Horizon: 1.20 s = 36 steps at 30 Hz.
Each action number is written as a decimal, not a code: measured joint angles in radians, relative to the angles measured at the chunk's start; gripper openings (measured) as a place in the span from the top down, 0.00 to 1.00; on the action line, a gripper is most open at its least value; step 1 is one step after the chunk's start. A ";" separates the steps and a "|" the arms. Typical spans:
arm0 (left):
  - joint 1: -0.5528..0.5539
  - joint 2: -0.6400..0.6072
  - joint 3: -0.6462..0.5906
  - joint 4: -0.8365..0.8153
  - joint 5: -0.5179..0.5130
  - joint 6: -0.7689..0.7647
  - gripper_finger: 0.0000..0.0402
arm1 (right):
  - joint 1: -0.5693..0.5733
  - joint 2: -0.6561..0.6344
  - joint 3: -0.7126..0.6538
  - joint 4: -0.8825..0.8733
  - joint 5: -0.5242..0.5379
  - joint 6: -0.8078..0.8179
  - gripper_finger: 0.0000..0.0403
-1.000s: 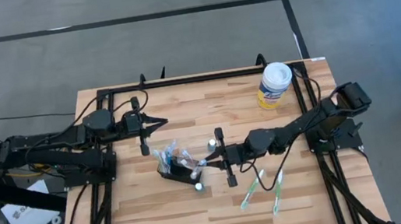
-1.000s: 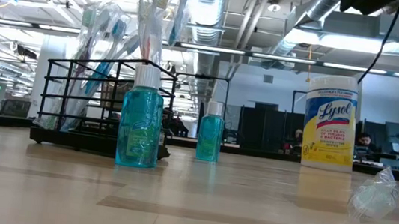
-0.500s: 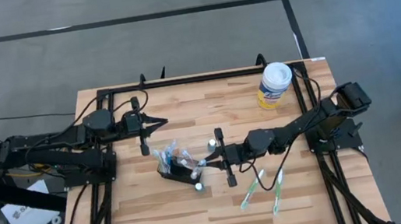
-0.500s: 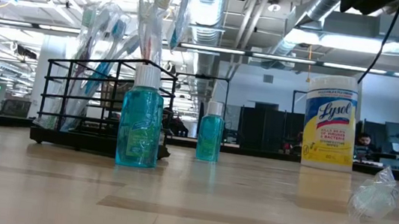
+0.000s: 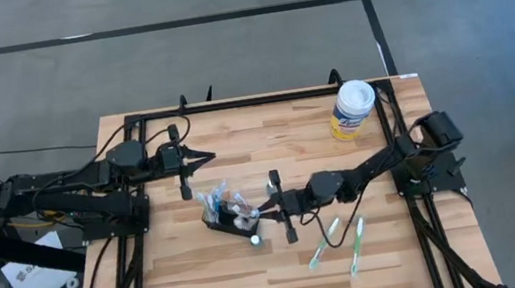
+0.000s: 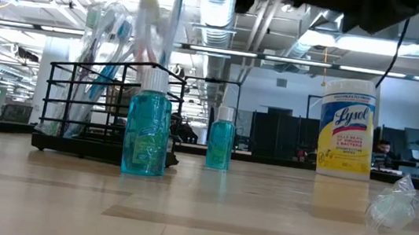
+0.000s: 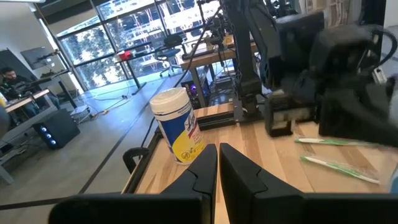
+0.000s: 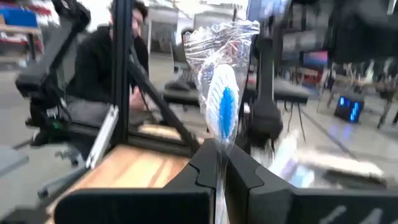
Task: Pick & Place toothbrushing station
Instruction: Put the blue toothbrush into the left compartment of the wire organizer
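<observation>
Right gripper (image 5: pixel 268 206) clamped on a plastic-wrapped toothbrush (image 8: pixel 219 99), poised just at 3 o'clock of the toothbrushing station (image 5: pixel 231 220), near table centre. Station upright, packed with wrapped brushes; 1 blue bottle (image 6: pixel 147 129) against it, another bottle (image 6: pixel 220 139) behind. 2 green toothbrushes (image 5: pixel 339 237) lying at 4 o'clock of station. Yellow canister (image 5: pixel 352 109) at 2 o'clock, well apart. Left gripper (image 5: pixel 210 154) parked at 11 o'clock, fingers together, empty.
</observation>
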 joint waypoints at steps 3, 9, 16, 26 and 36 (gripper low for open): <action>0.000 0.000 0.000 -0.001 0.000 0.000 0.97 | -0.012 -0.001 -0.001 -0.002 0.000 0.022 1.00; 0.000 0.000 0.000 0.000 0.000 0.000 0.97 | -0.017 -0.001 0.000 -0.003 0.002 0.024 1.00; 0.000 0.000 0.000 0.001 0.000 0.000 0.97 | -0.016 -0.001 0.000 -0.006 0.002 0.028 1.00; 0.000 0.000 0.000 0.001 0.000 0.000 0.97 | -0.015 -0.001 -0.001 0.036 -0.009 0.022 1.00; 0.000 0.000 0.000 0.001 0.000 0.000 0.97 | -0.016 -0.002 -0.001 0.012 -0.047 0.028 1.00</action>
